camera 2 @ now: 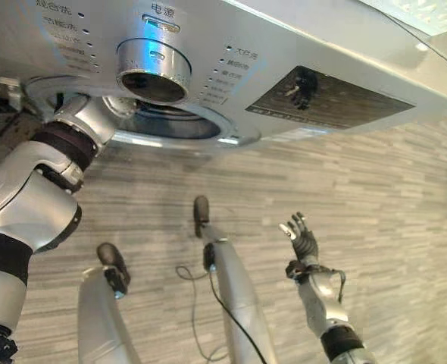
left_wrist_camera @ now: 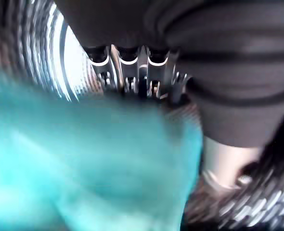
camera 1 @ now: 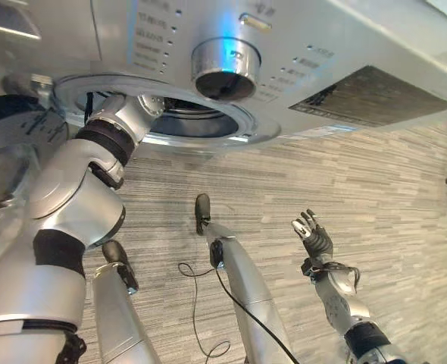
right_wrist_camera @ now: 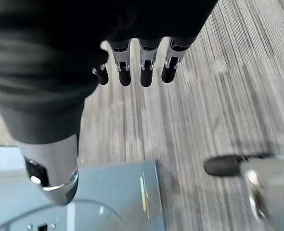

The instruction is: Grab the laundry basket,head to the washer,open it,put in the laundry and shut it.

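washer (camera 1: 345, 68), teal laundry (left_wrist_camera: 84, 163) in drum (left_wrist_camera: 45, 48)

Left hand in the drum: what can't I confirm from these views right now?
- Left hand: the washer opening's rim hides it in the eye views.
- Its grip: the wrist view is blurred, with the teal laundry covering the fingertips.
- Drum depth: dark in the eye views.
- Right hand: open, over the floor.

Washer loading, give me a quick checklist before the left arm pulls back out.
1. Washer door open: ok, the left arm reaches through the opening.
2. Teal laundry inside the drum: ok.
3. Left hand let go of the laundry: cannot tell, fingertips hidden behind the cloth.
4. Right hand free: ok, open above the floor.
5. Laundry clear of the door rim: cannot tell.
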Motion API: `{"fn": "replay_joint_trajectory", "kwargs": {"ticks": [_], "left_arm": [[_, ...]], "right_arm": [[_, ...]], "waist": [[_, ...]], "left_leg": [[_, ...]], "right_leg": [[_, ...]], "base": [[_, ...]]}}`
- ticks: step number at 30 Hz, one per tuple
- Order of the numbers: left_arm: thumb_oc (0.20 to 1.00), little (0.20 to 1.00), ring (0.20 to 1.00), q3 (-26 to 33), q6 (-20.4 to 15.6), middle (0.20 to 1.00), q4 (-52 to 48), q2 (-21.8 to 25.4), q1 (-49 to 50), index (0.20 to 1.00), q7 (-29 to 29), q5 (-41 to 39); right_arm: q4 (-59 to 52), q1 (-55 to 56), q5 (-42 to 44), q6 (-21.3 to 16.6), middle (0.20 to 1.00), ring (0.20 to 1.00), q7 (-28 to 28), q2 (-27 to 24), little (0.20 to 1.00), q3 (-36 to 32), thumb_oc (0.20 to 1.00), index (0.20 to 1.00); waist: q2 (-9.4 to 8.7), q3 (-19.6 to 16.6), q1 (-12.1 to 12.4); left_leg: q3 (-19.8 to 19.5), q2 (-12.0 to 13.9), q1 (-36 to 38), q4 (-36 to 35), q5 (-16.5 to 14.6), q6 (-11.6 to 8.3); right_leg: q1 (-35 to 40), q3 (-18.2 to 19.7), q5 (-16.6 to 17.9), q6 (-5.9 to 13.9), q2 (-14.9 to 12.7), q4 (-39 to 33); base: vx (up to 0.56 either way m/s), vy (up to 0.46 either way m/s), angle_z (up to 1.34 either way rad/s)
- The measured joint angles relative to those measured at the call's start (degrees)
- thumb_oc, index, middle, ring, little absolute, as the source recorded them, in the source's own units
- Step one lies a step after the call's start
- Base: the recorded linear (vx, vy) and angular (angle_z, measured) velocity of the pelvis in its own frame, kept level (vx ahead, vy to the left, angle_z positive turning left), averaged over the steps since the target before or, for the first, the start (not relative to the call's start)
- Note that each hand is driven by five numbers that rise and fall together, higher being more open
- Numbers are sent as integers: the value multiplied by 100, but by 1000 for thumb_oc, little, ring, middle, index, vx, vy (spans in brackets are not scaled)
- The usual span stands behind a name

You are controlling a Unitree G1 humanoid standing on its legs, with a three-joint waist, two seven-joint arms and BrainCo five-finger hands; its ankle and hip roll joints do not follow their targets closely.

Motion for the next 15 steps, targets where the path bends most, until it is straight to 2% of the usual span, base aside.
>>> {"fn": "replay_joint_trajectory", "kwargs": {"ticks": [1,5,6,8,12,14,15], "left_arm": [[1000,1000,1000,-8,114,1000,-68,-62,210,1000,-187,500],[1000,1000,1000,-3,227,1000,-585,-142,552,1000,-446,1102],[1000,1000,1000,77,285,1000,-1048,-58,777,1000,-515,1169],[1000,1000,1000,392,304,1000,-1688,73,1217,1000,-575,1165],[1000,1000,1000,1153,309,1000,-2475,-82,2254,1000,-585,928],[1000,1000,1000,1888,299,1000,-3393,-118,2965,1000,-583,422],[1000,1000,1000,1955,297,1000,-3753,-138,3308,1000,-613,3]], "right_arm": [[14,21,0,53,1000,1000,59,-13,1000,-4,1000,1000],[125,45,0,147,1000,1000,81,-75,1000,-49,1000,1000],[179,55,-8,163,1000,1000,87,-79,1000,-74,1000,1000],[335,69,-25,242,1000,1000,105,-101,1000,-154,1000,1000],[619,156,-89,267,1000,1000,106,-101,1000,-159,1000,1000],[729,132,-245,308,1000,1000,91,-57,1000,-243,1000,1000],[816,96,-327,351,1000,1000,85,-37,1000,-268,1000,1000]], "waist": [[12,-4,13],[65,-14,56],[69,-11,74],[105,9,180],[198,71,268],[260,116,335],[322,163,389]], "left_leg": [[-13,-20,136,-104,28,-34],[-34,-100,360,-344,122,-65],[-16,-115,482,-419,133,-79],[-2,-160,704,-578,165,-92],[-31,-265,1256,-1020,303,-116],[-16,-348,1454,-1223,393,-110],[-24,-386,1603,-1335,427,-108]], "right_leg": [[119,-31,-37,-12,-17,-21],[328,-126,-65,-26,-102,-103],[416,-137,-69,-31,-120,-120],[619,-166,-70,-33,-161,-207],[1192,-257,-69,-30,-207,-542],[1356,-283,-63,-18,-276,-629],[1486,-302,-63,-17,-305,-660]], "base": [[11,-1,13],[8,27,14],[0,36,8],[5,33,9],[-11,44,14],[-18,76,20],[-6,83,11]]}}
